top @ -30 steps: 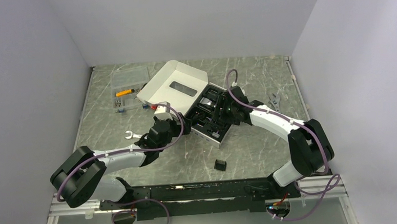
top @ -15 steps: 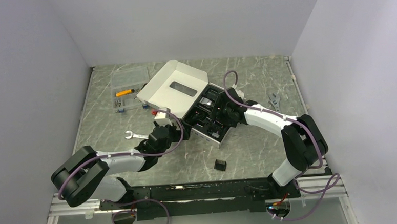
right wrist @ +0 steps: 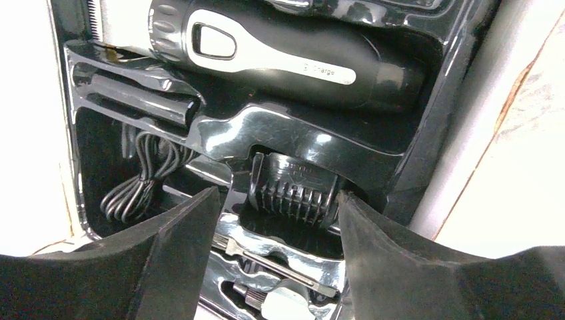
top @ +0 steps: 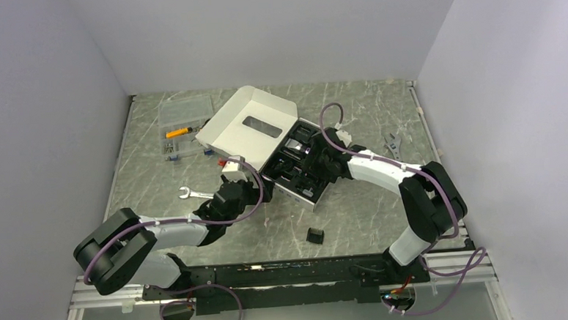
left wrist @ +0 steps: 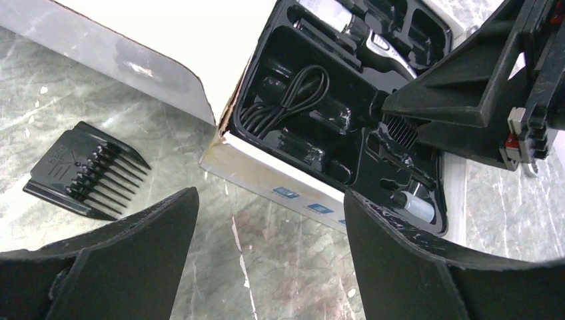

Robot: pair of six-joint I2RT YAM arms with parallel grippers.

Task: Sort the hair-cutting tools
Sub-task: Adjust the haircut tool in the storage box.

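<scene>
The black-and-silver hair clipper (right wrist: 286, 47) lies in the black tray (top: 296, 175) of the open white box. A black comb attachment (right wrist: 293, 187) sits in a tray compartment, between the open fingers of my right gripper (right wrist: 278, 200). The right finger touches its end and the left finger is apart from it. This gripper (top: 313, 158) hangs over the tray. Another comb attachment (top: 314, 235) lies on the table near the box; one also shows in the left wrist view (left wrist: 83, 173). My left gripper (top: 257, 187) is open and empty (left wrist: 270, 200) beside the box's near wall.
The box lid (top: 250, 121) stands open to the back left. A silver open-end wrench (top: 191, 194) lies left of my left arm. A clear organiser case (top: 185, 115) sits at the back left. An adjustable wrench (top: 392, 144) lies to the right. A coiled cable (left wrist: 293, 97) is in the tray.
My left gripper has drawn back a little, down and left from the box. My right gripper has shifted slightly left over the tray.
</scene>
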